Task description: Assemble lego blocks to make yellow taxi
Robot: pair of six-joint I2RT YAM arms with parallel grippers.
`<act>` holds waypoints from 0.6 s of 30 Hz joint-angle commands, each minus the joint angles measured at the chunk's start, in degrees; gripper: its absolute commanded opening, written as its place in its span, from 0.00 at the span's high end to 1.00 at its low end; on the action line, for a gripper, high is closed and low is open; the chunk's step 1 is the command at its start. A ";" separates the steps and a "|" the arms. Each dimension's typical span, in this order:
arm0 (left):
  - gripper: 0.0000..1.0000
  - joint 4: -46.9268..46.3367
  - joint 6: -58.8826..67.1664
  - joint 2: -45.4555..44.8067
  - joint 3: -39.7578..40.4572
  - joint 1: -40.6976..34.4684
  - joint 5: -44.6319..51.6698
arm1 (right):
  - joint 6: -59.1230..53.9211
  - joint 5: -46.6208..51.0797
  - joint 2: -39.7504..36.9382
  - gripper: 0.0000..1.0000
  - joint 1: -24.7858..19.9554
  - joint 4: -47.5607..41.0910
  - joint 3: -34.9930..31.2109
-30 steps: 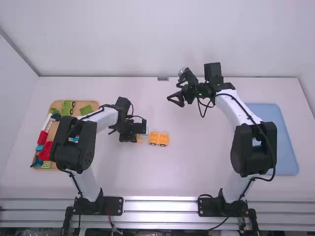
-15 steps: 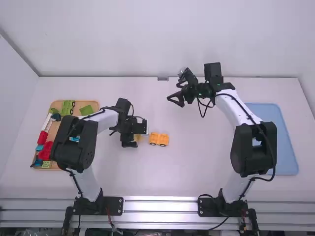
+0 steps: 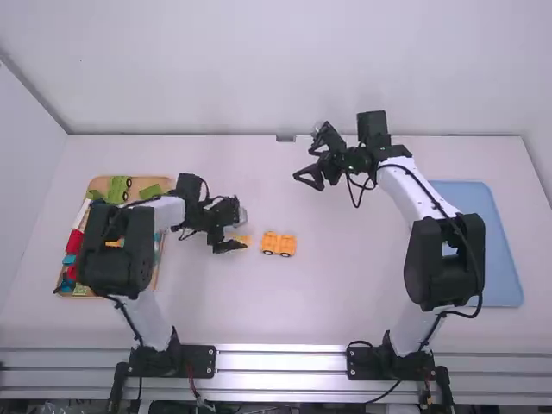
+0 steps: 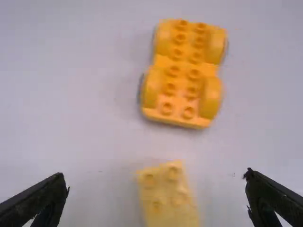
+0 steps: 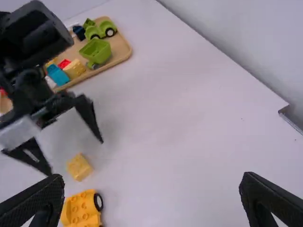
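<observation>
The yellow block (image 3: 244, 241) lay on the table (image 3: 345, 289) just off the tips of the left gripper (image 4: 155, 174), towards the right edge — between that gripper and the chassis (image 3: 279, 244). The left arm was plainly the nearer one; the right gripper (image 5: 152, 177) hung well apart, over towards the table's far edge.

The chassis sat near the middle of the table, studs up, its long axis running from the left edge towards the right, so that it pointed roughly away from the left gripper. The block's own long axis was harder to settle: it looked nearly square from the right wrist, yet from the left wrist it seemed to stretch back towards the gripper, roughly in line with the chassis.

Both grippers stood wide, with nothing between their fingers. In the left wrist view the block came midway between the two left fingers, one to each side and neither touching it.

If the block was wanted next, the left gripper probably needed only a short reach towards the right edge, then a closing on its sides. Seating it on the studs would likely call for a small turn first — a skewed press might push the chassis along.
</observation>
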 commanded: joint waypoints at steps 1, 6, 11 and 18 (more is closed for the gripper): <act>0.01 8.94 -18.47 -0.13 -5.20 2.45 6.40 | -1.25 -0.55 -2.12 0.01 0.74 -0.07 1.05; 0.01 30.21 -40.61 -0.13 -13.27 3.82 7.98 | -3.89 -0.13 -2.12 0.01 0.68 0.20 1.05; 0.01 34.60 -32.74 -0.13 -18.23 3.26 9.86 | -3.93 0.20 -2.12 0.02 0.63 -1.18 1.05; 0.01 34.73 -20.02 0.44 -20.20 3.28 10.60 | -4.26 0.74 -2.12 0.01 0.63 -1.86 1.05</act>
